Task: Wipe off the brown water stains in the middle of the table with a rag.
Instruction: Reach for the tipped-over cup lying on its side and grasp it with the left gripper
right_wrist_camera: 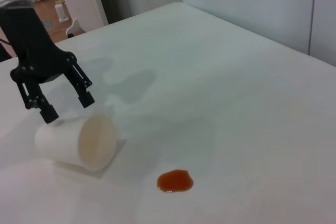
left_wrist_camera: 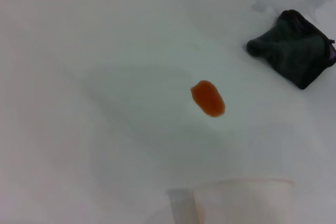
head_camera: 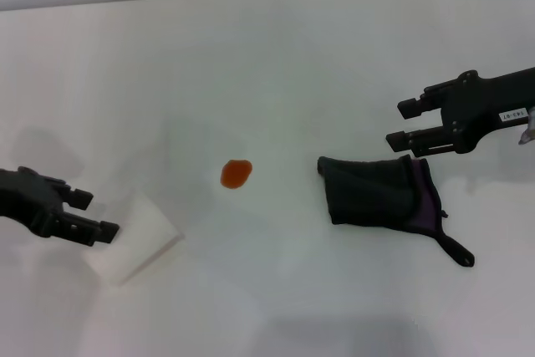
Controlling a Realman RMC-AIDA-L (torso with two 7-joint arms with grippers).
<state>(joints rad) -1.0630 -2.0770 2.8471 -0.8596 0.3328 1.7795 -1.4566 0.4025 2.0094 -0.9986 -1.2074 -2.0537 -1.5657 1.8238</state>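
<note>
1. The brown water stain is sitting mid-table (head_camera: 276,56), unwiped; the rag (head_camera: 380,191) is lying just to the stain's right.
2. The right gripper (head_camera: 405,124) is hovering beyond the rag's far edge, fingers spread, holding nothing; a shallow pinch risks snagging only that edge.
3. The left gripper (head_camera: 95,214) is moving, open and empty, left of the stain beside the tipped paper cup (head_camera: 134,237), which could roll if bumped.

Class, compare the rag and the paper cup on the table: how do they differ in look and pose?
The rag is dark and soft, lying flat and crumpled; the cup is white and stiff, tipped on its side. The rag lies near the right gripper, the cup by the left gripper. Both rest on the table, beside the stain, ungripped.
</note>
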